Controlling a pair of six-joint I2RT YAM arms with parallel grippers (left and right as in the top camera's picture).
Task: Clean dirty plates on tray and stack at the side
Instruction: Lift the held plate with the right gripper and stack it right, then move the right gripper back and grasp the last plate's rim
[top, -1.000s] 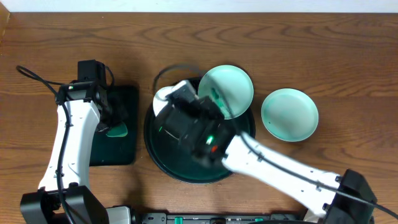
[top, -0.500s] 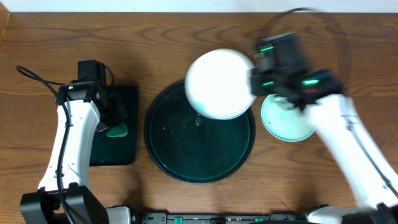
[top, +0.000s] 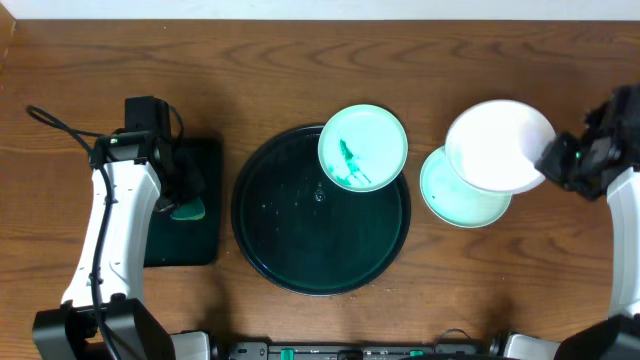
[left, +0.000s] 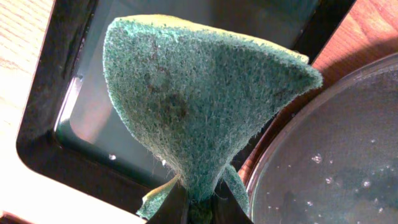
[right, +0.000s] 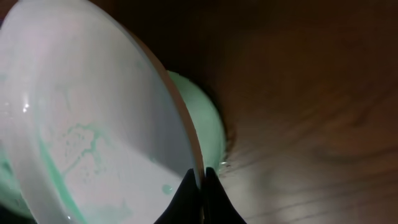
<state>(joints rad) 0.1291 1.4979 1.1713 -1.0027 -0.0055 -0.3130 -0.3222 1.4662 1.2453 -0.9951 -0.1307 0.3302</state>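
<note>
The large round dark tray (top: 290, 250) sits mid-table. A pale-mint plate with green smears (top: 362, 147) rests on its upper right rim. A clean mint plate (top: 455, 200) lies on the table right of the tray. My right gripper (top: 548, 158) is shut on the rim of a white plate (top: 495, 142), held tilted above the mint plate; the right wrist view shows the white plate (right: 87, 124) with faint green traces and the mint plate (right: 208, 127) below. My left gripper (left: 198, 208) is shut on a green sponge (left: 199, 99) over the black rectangular tray (left: 62, 124).
The black rectangular tray (top: 195, 250) lies left of the round tray, under my left arm. The round tray's wet rim (left: 336, 155) shows at the right of the left wrist view. Wooden table (top: 300, 70) all round.
My right arm swung right with the white plate, from over the round tray to above the mint plate on the table. The smeared plate is uncovered. The left arm has not moved.
</note>
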